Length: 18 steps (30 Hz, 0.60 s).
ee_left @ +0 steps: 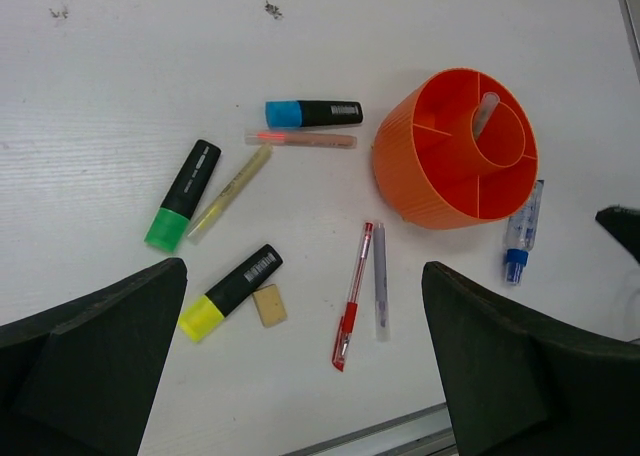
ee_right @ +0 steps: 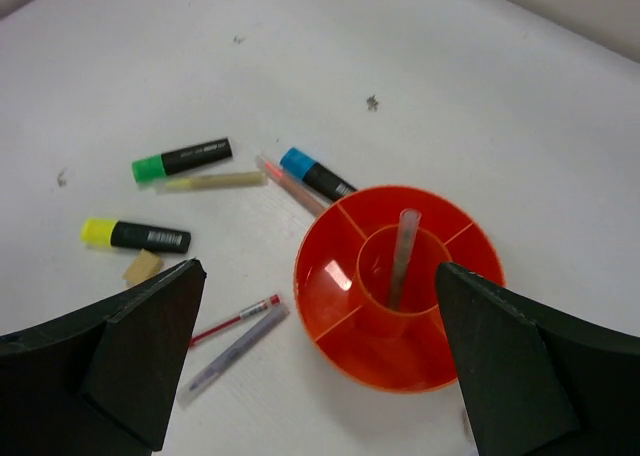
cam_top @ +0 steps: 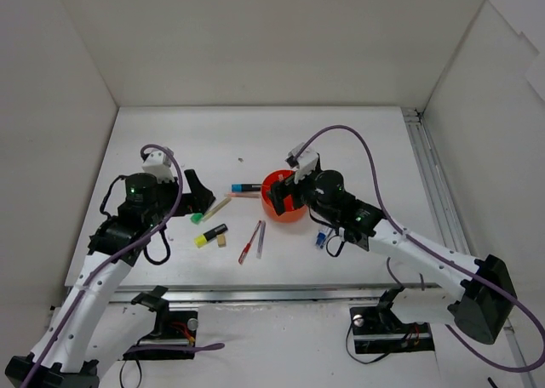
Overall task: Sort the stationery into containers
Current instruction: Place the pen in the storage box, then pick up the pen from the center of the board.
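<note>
Here a grey pen (ee_right: pixel 403 251) stands in the orange tub (ee_right: pixel 385 374)

- No word, brand or number can be read in any of the three views
- On the black plastic highlighter with a blue cap (ee_left: pixel 318 113), a white barcode-like patch sits near the tail end, too small to read
- On the black plastic highlighter with a yellow cap (ee_left: pixel 240 284), a white printed patch on the barrel is illegible
- On the black plastic highlighter with a green cap (ee_left: pixel 185 191), faint pale print along the barrel is blurred
</note>
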Available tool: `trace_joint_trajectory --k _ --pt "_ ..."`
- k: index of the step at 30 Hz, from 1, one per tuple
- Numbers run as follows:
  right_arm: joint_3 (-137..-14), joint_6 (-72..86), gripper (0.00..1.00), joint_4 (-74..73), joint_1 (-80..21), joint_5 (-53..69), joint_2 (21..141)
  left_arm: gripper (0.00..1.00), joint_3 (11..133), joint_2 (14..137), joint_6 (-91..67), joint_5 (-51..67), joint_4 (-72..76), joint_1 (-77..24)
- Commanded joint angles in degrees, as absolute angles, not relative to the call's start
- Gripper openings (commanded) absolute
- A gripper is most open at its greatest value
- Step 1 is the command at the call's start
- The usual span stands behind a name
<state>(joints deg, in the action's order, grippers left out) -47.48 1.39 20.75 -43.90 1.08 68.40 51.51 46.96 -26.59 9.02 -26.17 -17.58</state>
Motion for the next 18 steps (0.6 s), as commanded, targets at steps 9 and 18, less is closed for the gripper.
trace_joint_trajectory --k 9,18 --pt "-49.4 4.0 0.98 0.8 -58.0 -11.0 70.4 1.00 47.7 46.7 -32.6 5.8 -27.3 -17.8" --pt "-56.3 1.4 0.98 -2.9 -71.7 -14.5 85.9 1.00 45.2 47.7 -33.4 4.2 -27.9 -18.4"
